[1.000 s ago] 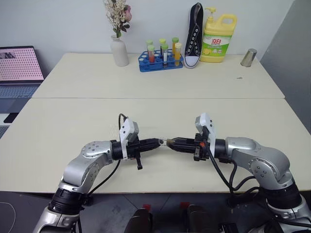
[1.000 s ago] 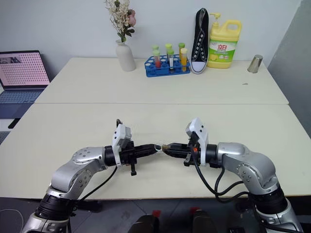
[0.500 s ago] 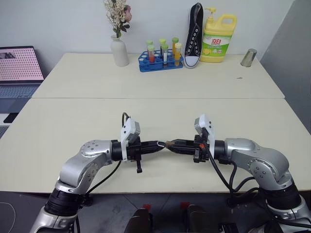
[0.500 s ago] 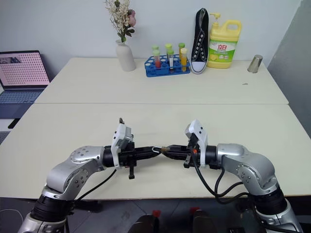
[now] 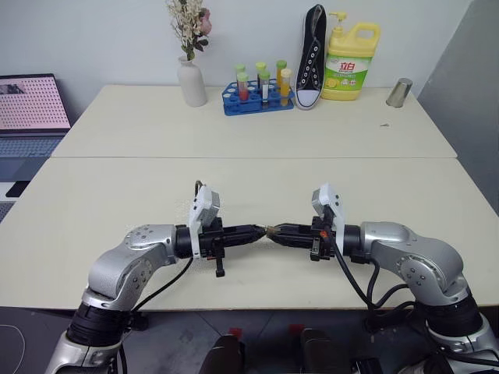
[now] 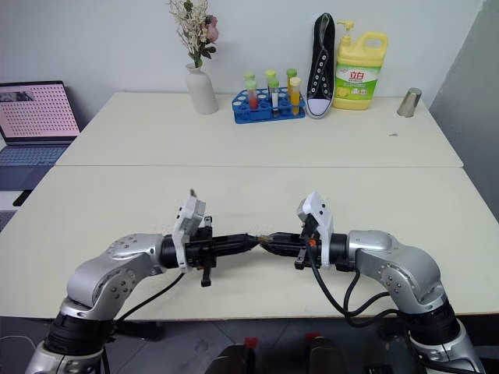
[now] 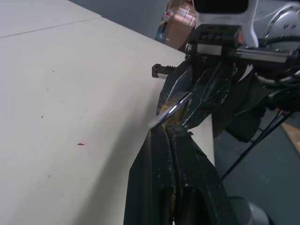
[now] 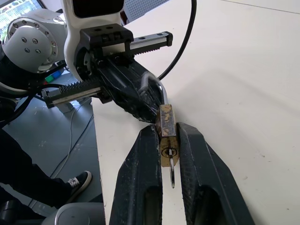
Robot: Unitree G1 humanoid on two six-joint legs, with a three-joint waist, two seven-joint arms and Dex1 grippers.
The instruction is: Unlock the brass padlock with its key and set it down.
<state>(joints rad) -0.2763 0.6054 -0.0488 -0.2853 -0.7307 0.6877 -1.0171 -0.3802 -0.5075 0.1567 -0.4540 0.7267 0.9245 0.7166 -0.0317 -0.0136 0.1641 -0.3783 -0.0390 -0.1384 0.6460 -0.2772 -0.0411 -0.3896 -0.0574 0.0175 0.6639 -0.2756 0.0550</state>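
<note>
Right wrist view shows the right gripper [image 8: 169, 140] with its 2 black fingers [image 8: 140, 178] squeezing the brass padlock [image 8: 167, 136]. The key [image 8: 172, 171] sticks out of the lock's bottom end. The left gripper [image 8: 152, 104] has its fingers shut on nothing, their tips against the silver shackle [image 8: 159, 89]. Both arms meet tip to tip just above the tabletop [image 5: 117, 202], near its front edge.
</note>
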